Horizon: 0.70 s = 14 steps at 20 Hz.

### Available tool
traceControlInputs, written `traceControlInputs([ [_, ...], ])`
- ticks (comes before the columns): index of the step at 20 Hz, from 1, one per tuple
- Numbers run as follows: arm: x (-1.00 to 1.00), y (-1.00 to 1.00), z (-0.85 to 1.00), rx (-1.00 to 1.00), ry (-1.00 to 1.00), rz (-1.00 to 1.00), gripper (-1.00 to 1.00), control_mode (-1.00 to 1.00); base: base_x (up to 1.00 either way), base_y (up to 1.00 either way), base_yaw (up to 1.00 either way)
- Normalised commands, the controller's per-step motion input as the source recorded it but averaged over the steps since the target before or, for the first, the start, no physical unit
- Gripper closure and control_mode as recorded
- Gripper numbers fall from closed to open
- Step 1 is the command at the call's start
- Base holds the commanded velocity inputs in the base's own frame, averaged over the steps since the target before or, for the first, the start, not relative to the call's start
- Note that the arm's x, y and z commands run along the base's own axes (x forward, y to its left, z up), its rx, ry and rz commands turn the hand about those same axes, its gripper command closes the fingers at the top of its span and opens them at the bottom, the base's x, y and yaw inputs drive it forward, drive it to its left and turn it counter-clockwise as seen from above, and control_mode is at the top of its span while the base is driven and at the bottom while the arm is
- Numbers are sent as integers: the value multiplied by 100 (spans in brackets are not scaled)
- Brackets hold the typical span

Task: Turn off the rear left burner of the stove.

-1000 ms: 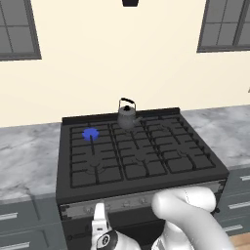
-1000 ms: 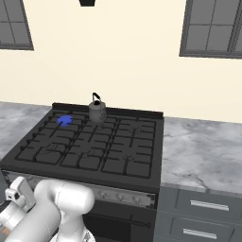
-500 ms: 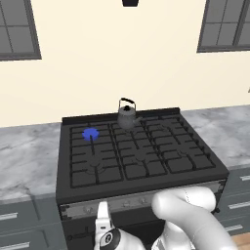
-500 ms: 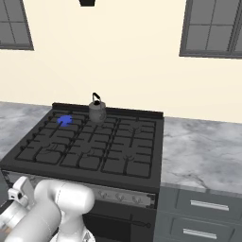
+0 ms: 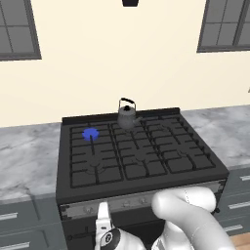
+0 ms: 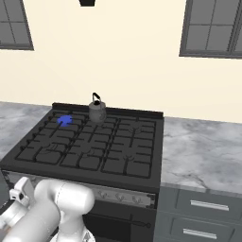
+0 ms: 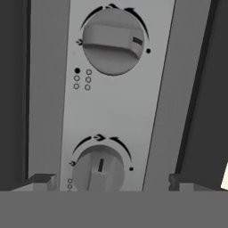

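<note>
Rear left burner lit blue on stove. Fingers wide apart, empty, flanking lower knob w/o touching.

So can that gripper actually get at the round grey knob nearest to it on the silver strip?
Probably yes. In the hand view the round grey knob sits between the gripper's two dark fingertips, jaws spread wider than it, nothing between. The rear left burner shows blue flame.

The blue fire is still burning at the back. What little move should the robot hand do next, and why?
Probably ease forward until the open gripper closes around the nearer knob. The rear left burner shows blue flame, and the fingertips stand wide on either side of that knob, not touching it.
</note>
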Motion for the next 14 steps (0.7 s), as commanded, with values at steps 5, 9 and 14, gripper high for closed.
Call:
traceControlInputs([
  [5,0,1,-14,3,0,0,-100,-100,0,0,0],
  [9,8,2,-3,2,0,0,-100,-100,0,0,0],
  [14,7,6,0,2,0,0,-100,-100,0,0,0],
])
